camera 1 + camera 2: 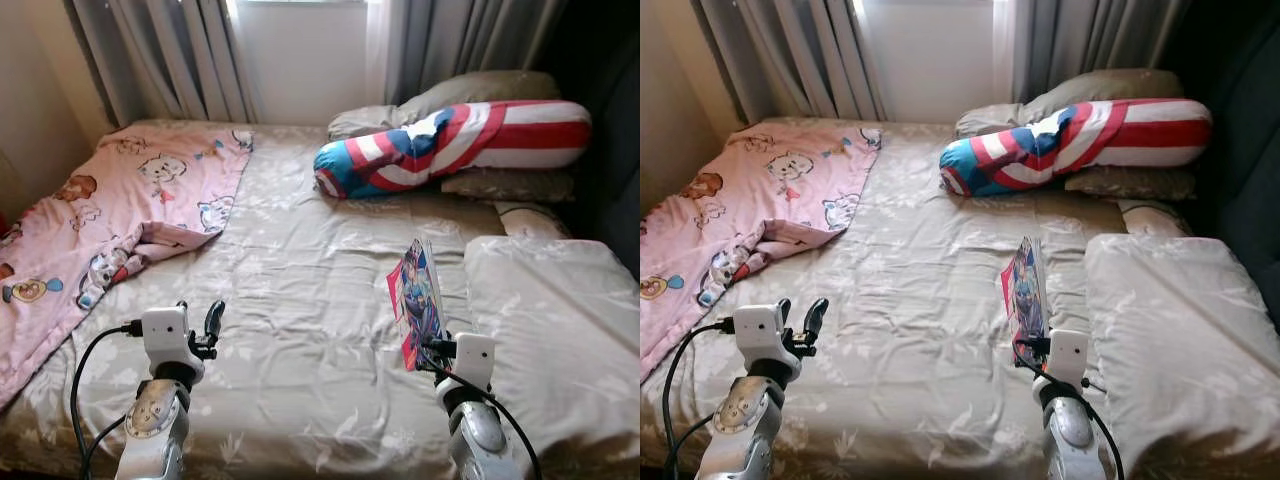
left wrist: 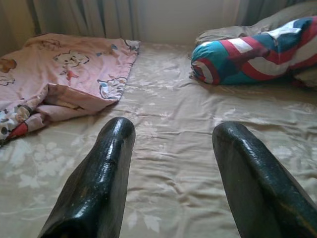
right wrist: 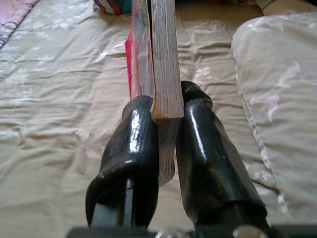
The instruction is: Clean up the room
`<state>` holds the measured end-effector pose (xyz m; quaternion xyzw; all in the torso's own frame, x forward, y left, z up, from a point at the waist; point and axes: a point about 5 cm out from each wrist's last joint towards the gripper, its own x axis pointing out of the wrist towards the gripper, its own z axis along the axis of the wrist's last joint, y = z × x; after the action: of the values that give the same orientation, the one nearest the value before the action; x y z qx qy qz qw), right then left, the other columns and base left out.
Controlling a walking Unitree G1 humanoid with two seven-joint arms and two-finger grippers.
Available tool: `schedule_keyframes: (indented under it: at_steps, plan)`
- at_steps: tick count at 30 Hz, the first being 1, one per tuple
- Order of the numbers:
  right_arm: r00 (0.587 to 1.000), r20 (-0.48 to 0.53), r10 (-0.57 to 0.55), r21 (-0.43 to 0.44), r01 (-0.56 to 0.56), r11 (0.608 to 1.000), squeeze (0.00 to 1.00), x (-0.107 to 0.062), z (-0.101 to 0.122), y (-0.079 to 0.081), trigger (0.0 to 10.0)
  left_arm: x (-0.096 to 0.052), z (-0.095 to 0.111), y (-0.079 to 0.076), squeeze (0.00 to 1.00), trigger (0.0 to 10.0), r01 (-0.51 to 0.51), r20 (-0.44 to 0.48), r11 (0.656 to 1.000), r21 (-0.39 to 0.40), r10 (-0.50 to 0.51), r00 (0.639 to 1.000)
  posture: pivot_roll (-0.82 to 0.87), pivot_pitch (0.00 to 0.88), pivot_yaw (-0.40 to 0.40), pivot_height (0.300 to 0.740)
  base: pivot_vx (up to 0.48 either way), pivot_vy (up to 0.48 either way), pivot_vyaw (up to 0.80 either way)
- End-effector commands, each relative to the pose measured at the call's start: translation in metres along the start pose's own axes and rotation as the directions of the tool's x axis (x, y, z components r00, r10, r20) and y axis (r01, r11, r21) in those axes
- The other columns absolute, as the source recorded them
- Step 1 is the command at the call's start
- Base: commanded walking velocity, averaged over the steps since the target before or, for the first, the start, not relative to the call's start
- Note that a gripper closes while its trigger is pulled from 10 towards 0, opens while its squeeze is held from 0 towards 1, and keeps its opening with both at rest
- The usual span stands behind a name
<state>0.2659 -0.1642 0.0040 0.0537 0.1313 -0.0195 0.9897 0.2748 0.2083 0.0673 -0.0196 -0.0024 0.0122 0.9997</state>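
Right gripper [image 3: 166, 106] clamped on a book [image 1: 419, 300], fingers [image 3: 131, 148] pinching its lower edge from both sides; book held upright on edge above the bed [image 1: 300, 300], toward the near edge, just left of the big beige pillow [image 1: 560, 300] at the near right corner. Colourful cover faces the robot's left, page block visible in the right wrist view. Left gripper [image 2: 171, 136] spread wide with nothing between the fingers [image 2: 106, 168], hovering over the beige floral sheet near the bed's near left edge. Pink cartoon blanket [image 1: 130, 210] crumpled over the far left corner and left edge. Red-white-blue striped bolster [image 1: 450, 145] lies across the far right, resting on grey pillows [image 1: 480, 95] by the far edge. Grey curtains [image 1: 170, 50] behind the bed.
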Motion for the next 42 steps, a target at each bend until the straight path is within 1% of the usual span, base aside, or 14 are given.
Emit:
schedule_keyframes:
  at_steps: [1,4,19,24,36,39,42]
  plan:
    - [0.998,0.069,0.011,-0.005,-0.011,1.000,0.00,0.0049,0.0136,0.0028,10.0,0.0016,0.0022,-0.0011,0.00,10.0,0.002,0.004,1.000,-0.007,-0.002,1.000,0.00,0.000,0.002,0.655,0.000,0.000,0.00]
    - [0.996,0.082,0.016,0.009,-0.017,1.000,0.00,0.0043,0.0147,0.0035,10.0,0.0016,0.0023,-0.0008,0.00,10.0,0.002,0.003,1.000,-0.007,-0.002,1.000,0.00,0.000,0.002,0.655,0.000,0.000,0.00]
    - [0.998,0.057,0.034,0.018,-0.035,0.999,0.00,0.0042,0.0108,0.0050,10.0,0.0034,0.0027,-0.0025,0.00,10.0,0.011,-0.007,1.000,-0.013,-0.011,1.000,0.00,0.000,0.000,0.655,0.000,0.000,0.00]
    - [0.997,0.056,0.058,0.024,-0.060,0.998,0.00,0.0045,0.0108,0.0093,10.0,0.0035,0.0031,-0.0032,0.00,10.0,0.017,-0.012,1.000,0.001,-0.017,1.000,0.01,0.000,-0.001,0.655,0.000,0.000,0.00]
    - [0.996,0.059,0.071,0.032,-0.073,0.997,0.00,0.0055,0.0114,0.0122,10.0,0.0034,0.0052,-0.0049,0.00,10.0,0.028,-0.007,1.000,0.003,-0.028,1.000,0.01,0.000,-0.001,0.655,0.000,0.000,0.00]
    - [0.996,0.059,0.072,0.029,-0.074,0.997,0.00,0.0056,0.0116,0.0124,10.0,0.0036,0.0053,-0.0052,0.00,10.0,0.029,-0.007,1.000,0.003,-0.029,1.000,0.01,0.000,0.000,0.655,0.000,0.000,0.00]
    - [0.997,0.034,0.074,0.003,-0.074,0.997,0.00,0.0061,0.0095,0.0121,10.0,0.0036,0.0053,-0.0056,0.00,10.0,0.031,-0.008,1.000,0.002,-0.031,0.999,0.01,0.000,0.000,0.655,0.000,0.000,0.00]
